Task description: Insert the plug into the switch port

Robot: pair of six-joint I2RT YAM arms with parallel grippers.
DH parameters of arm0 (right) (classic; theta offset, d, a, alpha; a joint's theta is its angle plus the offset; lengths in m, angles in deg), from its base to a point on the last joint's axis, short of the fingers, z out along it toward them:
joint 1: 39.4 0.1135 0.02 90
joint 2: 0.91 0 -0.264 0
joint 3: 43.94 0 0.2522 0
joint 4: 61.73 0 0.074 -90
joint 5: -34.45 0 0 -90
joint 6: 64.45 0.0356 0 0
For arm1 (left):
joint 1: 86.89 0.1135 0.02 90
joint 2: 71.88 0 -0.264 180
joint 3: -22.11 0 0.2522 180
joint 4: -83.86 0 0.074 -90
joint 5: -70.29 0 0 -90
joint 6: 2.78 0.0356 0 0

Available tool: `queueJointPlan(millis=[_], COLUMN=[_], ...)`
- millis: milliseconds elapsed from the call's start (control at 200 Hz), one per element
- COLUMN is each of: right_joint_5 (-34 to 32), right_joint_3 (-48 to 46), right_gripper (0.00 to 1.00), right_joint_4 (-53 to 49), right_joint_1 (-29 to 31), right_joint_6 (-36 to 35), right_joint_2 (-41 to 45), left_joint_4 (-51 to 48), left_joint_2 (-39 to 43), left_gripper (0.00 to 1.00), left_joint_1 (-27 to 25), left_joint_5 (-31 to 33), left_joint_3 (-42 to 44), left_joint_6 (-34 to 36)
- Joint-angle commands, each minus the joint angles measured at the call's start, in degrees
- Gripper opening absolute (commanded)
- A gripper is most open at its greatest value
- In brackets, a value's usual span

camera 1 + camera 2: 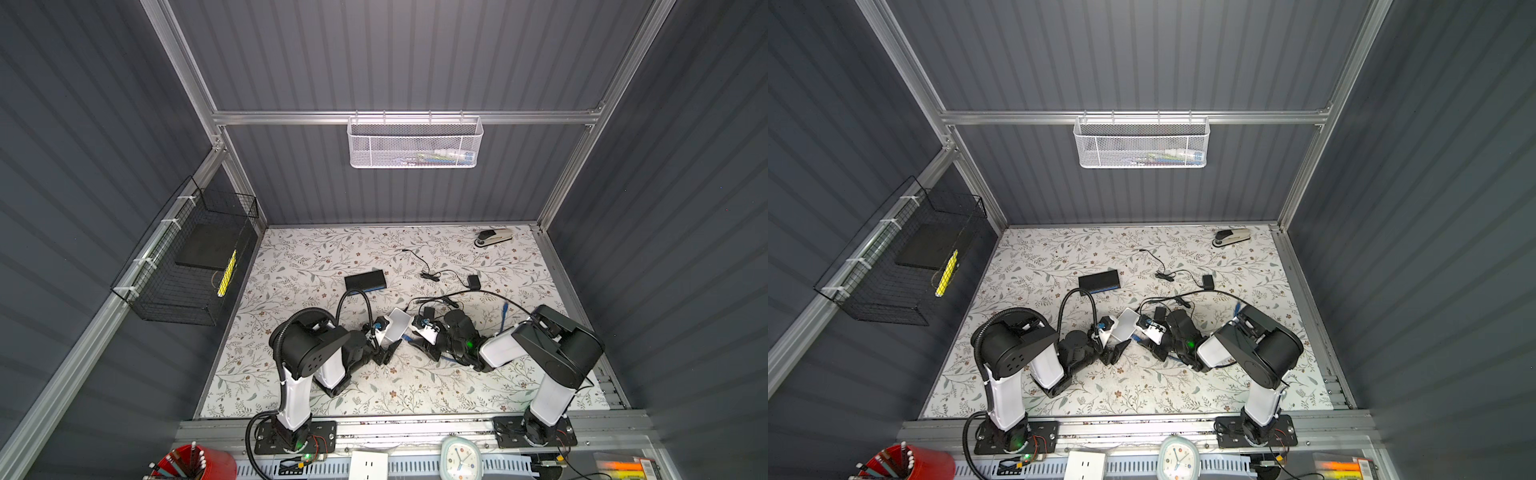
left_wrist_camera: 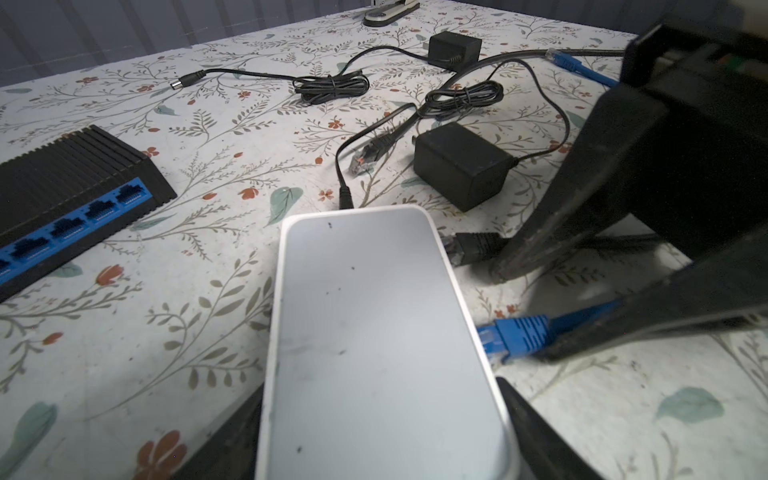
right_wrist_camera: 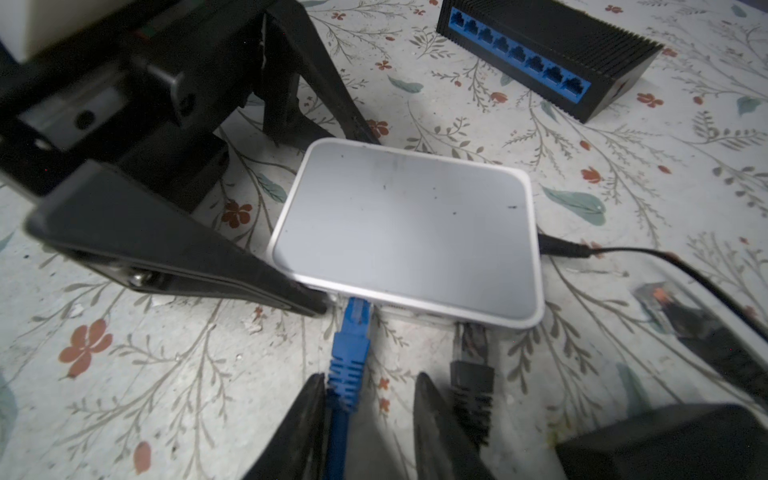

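Right hand [image 3: 370,378] half-open straddling blue plug [image 3: 351,345], one finger touching it, plug tip at white switch [image 3: 407,232] port, seating unclear, left hand [image 2: 380,386] clamping switch on surface [image 3: 166,374]

Finding: no text, brand, label or number is legible. The white switch [image 3: 407,224] shows a plain grey top. The black switch [image 3: 552,54] shows no readable marking on its blue port face. The clock [image 1: 460,457], lower centre, has a dial too small to read.
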Motion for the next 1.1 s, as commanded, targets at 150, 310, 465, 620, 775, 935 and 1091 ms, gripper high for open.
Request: queueJointPlan(millis=[150, 310, 465, 620, 775, 935, 1091], right_joint_5=[-0.5, 0.2, -0.9, -4.6, -5.1, -5.0, -4.7], right_joint_3=[1.4, 1.8, 2.7, 2.9, 2.7, 2.7, 2.7], right_gripper=[0.34, 0.30, 0.24, 0.21, 0.20, 0.19, 0.18], right_joint_4=[-3.8, -4.2, -5.7, -6.9, -7.0, -7.1, -7.1], right_joint_1=[-0.1, 0.3, 0.5, 0.6, 0.5, 0.6, 0.5], right_joint_6=[-0.2, -0.3, 0.0, 1.0, 1.2, 1.4, 1.7], right_joint_2=[-1.9, -2.4, -2.6, -2.4, -2.5, -2.7, -2.8], left_joint_4=[-7.2, -9.1, -12.3, -13.8, -13.3, -12.1, -11.5], left_joint_2=[0.3, 0.3, 1.7, 2.5, 1.2, -0.6, -1.5], left_gripper=[0.75, 0.71, 0.68, 0.75, 0.79, 0.79, 0.80], left_joint_1=[0.0, 0.0, 0.0, 0.0, 0.0, 0.0, 0.0], left_joint_5=[0.1, -1.1, -1.5, 0.0, 0.7, 0.8, 1.0], left_joint_3=[0.3, -1.0, -2.2, -2.7, -3.3, -4.6, -5.6], left_joint_6=[-1.1, -0.5, -0.2, 0.1, 1.0, 1.5, 2.0])
